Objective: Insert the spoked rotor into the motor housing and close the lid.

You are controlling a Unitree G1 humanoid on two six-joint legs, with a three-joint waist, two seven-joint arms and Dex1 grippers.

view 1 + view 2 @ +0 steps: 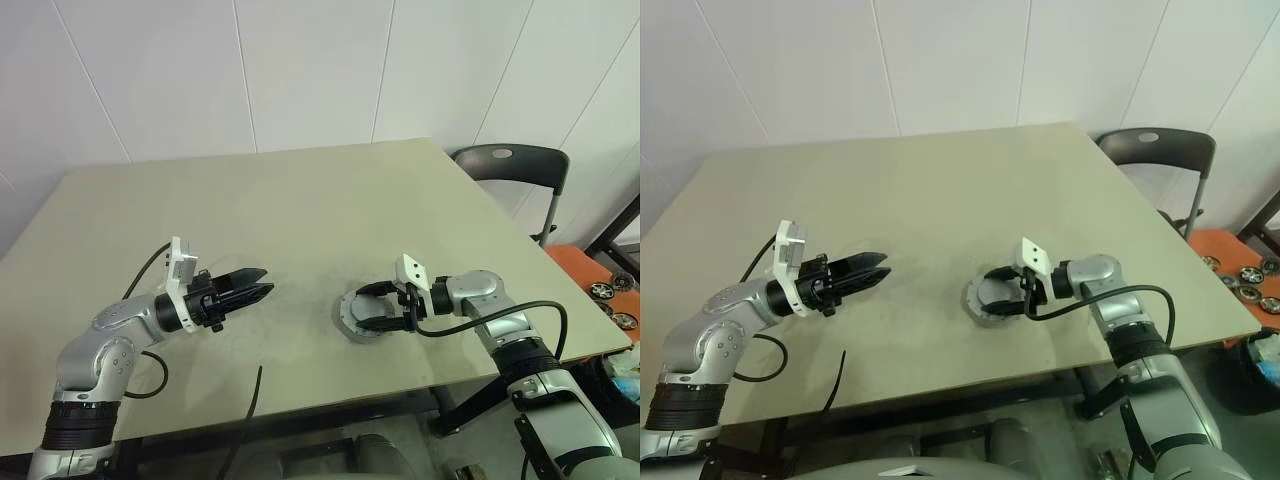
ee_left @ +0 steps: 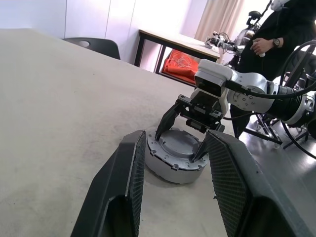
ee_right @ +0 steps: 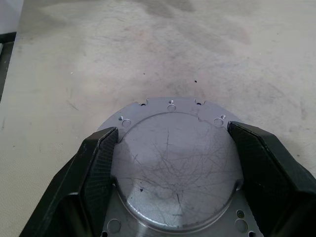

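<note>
The lid (image 3: 175, 170) already sits on the motor housing (image 2: 173, 165) on the bench (image 1: 300, 220), between the right fingers (image 3: 101, 168), spread wide either side; the left fingers (image 1: 245, 285) hang part-open and empty, well apart, so little seems left.

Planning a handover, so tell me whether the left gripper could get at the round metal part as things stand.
Probably only partly. Bare table lies between the left gripper and the round metal part, but the right gripper straddles that part, one finger on each side, leaving little free rim.
</note>
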